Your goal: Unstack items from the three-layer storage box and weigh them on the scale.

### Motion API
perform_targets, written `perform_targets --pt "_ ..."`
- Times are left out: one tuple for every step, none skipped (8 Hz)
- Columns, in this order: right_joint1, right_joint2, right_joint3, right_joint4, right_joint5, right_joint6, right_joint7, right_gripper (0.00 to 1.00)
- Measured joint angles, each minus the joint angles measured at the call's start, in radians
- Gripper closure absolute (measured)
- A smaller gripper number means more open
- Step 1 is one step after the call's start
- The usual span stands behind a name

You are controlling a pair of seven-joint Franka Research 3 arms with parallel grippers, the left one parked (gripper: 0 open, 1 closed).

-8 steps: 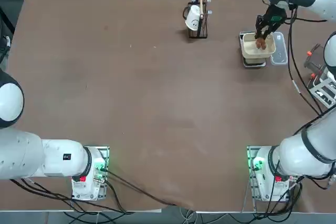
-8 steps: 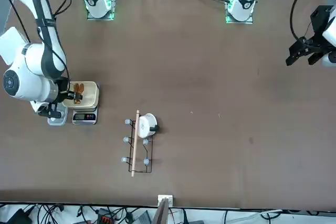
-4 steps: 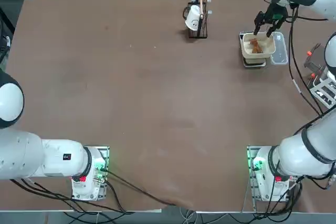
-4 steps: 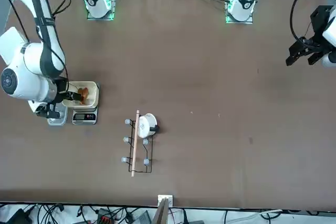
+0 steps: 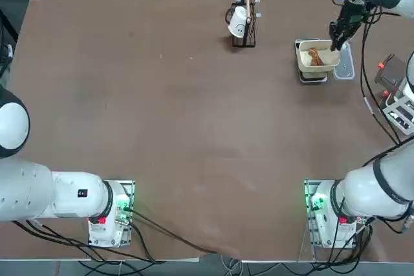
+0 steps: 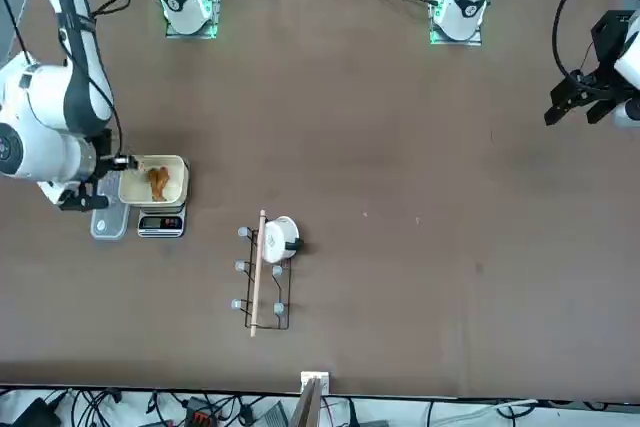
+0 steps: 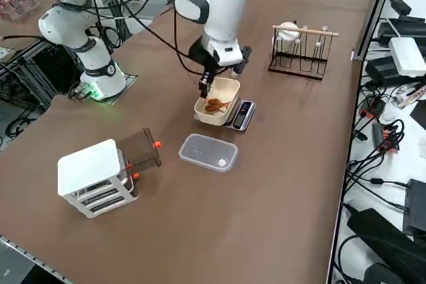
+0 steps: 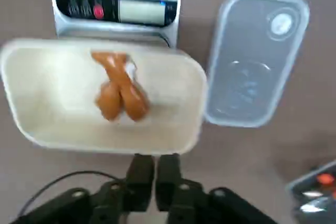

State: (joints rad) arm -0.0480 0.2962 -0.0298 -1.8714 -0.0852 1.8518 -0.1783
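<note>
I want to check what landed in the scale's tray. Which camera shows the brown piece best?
The right wrist view: the brown piece lies in the cream tray up close, unobstructed, beyond the shut right gripper. The top, front and right side views show it only as a small brown speck in the tray.
</note>
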Motion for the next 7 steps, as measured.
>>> perform_targets --pt "-0.016 -0.006 -0.002 0.000 -0.028 -0.022 -0.113 0.96" --pt "-0.052 -0.007 -0.004 0.000 -0.055 -0.031 -0.252 0.98" --pt "-0.100 -0.005 -0.007 -0.002 -0.105 -0.031 -0.392 0.98" --pt "-0.147 -0.003 -0.010 -0.008 -0.165 -0.030 -0.490 0.98" --pt "-0.180 -0.003 -0.011 -0.029 -0.206 -0.012 -0.549 0.98" --pt "-0.194 -0.003 -0.011 -0.053 -0.225 0.020 -0.574 0.98" --pt "-0.195 -0.003 -0.009 -0.071 -0.231 0.045 -0.579 0.98"
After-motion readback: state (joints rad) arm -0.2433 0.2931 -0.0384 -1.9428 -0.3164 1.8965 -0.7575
